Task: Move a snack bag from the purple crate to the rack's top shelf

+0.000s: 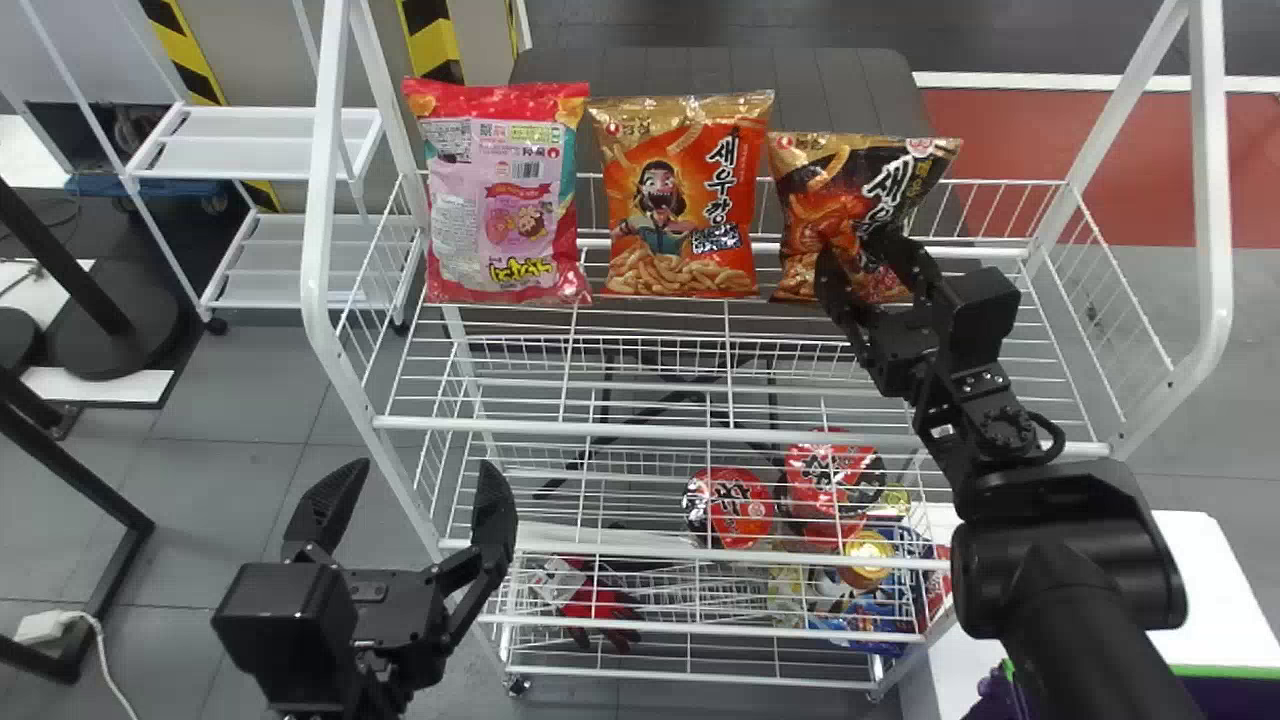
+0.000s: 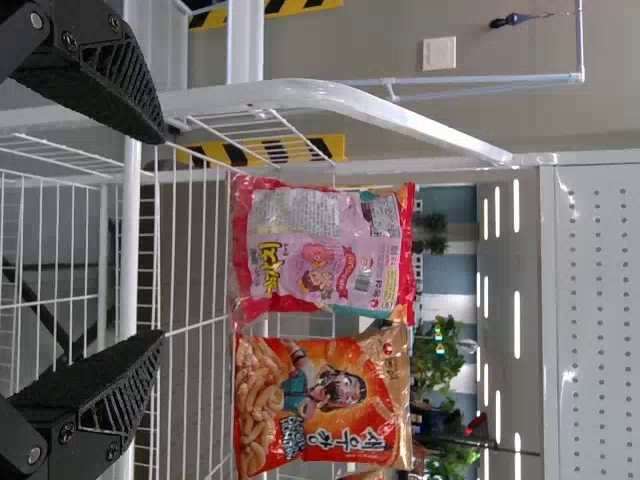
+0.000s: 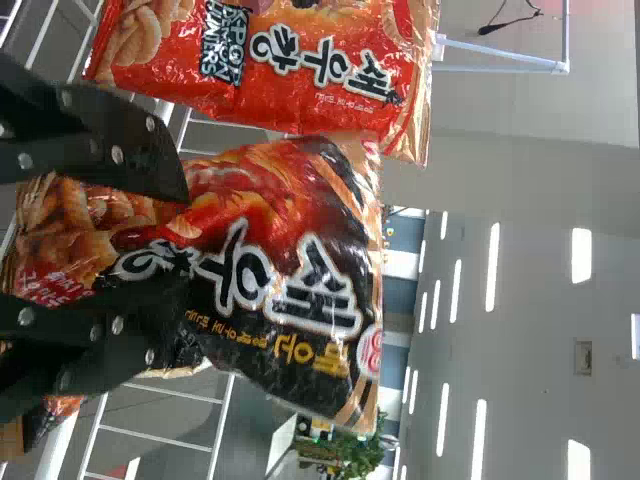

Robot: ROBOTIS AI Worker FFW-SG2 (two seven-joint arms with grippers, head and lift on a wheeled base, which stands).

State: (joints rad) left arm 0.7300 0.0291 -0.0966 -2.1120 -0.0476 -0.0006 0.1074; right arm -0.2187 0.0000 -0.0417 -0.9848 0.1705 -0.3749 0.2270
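Right end effector (image 1: 858, 255): closed on the lower part of a black-and-orange snack bag (image 1: 850, 190), the two fingers pinching its front. Bag upright, slightly tilted, its upper part extending past the fingertips, at the top shelf of a white wire rack (image 1: 740, 434).

Left end effector (image 1: 425, 475): fingers spread, nothing between them; located in front of the rack's left side.

Orange snack bag (image 1: 680, 200): one, upright, just left of the right end effector.

Red-and-pink snack bag (image 1: 500, 200): one, upright, printed back facing out, beyond the left end effector.

Red noodle cups (image 1: 735, 507): lower in the rack, below the right end effector.

Purple crate (image 1: 1235, 700): green-rimmed, partly visible, to the right of the right end effector and nearer the robot.
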